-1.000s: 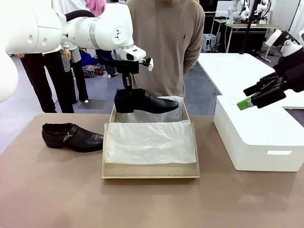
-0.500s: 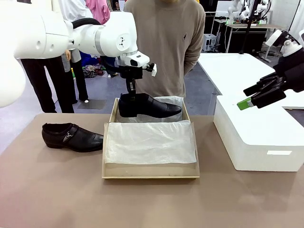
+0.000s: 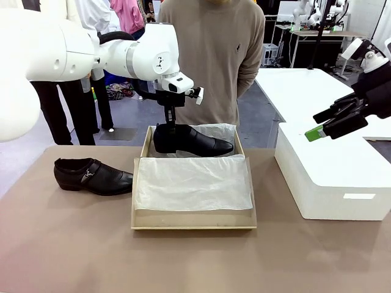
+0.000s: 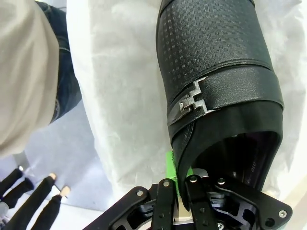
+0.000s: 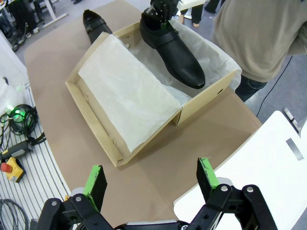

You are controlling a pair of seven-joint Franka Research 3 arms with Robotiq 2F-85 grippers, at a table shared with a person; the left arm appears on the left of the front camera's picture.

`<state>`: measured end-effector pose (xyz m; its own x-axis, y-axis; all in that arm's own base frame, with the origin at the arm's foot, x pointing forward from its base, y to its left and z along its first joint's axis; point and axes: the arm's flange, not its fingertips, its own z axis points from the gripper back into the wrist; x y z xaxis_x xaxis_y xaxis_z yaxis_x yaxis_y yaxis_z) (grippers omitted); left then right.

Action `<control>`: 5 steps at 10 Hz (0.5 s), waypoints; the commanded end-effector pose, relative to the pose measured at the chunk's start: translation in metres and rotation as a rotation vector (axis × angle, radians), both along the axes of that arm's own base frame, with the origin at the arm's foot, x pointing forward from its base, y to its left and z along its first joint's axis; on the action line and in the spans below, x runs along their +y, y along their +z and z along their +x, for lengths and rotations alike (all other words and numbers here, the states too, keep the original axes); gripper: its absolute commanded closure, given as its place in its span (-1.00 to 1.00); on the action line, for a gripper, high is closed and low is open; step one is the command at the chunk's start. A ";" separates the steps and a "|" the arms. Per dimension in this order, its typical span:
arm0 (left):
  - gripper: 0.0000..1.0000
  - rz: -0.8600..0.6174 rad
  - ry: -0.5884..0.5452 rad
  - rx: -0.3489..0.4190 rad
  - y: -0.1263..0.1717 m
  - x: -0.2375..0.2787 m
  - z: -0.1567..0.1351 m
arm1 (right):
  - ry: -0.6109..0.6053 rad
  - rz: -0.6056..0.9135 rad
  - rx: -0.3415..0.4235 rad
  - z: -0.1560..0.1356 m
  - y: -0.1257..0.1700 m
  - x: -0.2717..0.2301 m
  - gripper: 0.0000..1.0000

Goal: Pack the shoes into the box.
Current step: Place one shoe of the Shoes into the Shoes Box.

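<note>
Brown and flat, the worktop point(image 3: 61, 256) fills the front of a big room, with a grey floor and more tables behind it. A person point(image 3: 211, 55) in a tan jumper stands at the far side, right behind the box point(image 3: 192, 221).

The left gripper point(image 3: 169, 120) points straight down over the far end of the box. It is closed tight on the back edge of one shoe point(image 3: 192, 140), at the heel. In the left wrist view one finger goes inside the shoe and the other presses on the outside, with a green pad point(image 4: 169, 165) just showing. A small silver buckle point(image 4: 192, 100) sits on the strap on the side of that shoe. White tissue paper point(image 4: 120, 72) lies under it.

This shoe is low in the far part of the box, with its heel to the left and its toe to the right. I cannot tell if its sole touches the paper. The near part of the box is covered by a flat sheet of the same white paper.

The other shoe point(image 3: 91, 176) lies on the worktop just left of the box, with its toe pointing at it.

The right gripper point(image 3: 322, 127) is far off to the right, above a big white block point(image 3: 330, 183). Its jaws are wide apart and it holds nothing.
</note>
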<state>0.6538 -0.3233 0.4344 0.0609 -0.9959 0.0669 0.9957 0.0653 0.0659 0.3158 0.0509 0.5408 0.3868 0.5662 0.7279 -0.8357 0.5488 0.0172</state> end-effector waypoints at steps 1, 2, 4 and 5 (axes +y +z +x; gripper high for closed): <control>1.00 -0.008 0.002 0.009 0.005 0.007 0.004 | 0.013 0.015 -0.007 0.002 0.000 0.001 -1.00; 1.00 -0.012 0.003 0.007 0.003 0.007 0.004 | 0.013 0.015 -0.007 0.002 0.000 0.001 -1.00; 1.00 0.010 0.024 -0.003 -0.003 0.005 0.003 | 0.013 0.015 -0.007 0.002 0.000 0.001 -1.00; 1.00 0.003 0.029 0.002 -0.006 0.006 0.004 | 0.013 0.015 -0.007 0.002 0.000 0.001 -1.00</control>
<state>0.6571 -0.3177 0.4269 0.0722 -0.9954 0.0628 0.9956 0.0757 0.0549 0.3158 0.0509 0.5408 0.3868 0.5662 0.7279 -0.8357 0.5488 0.0172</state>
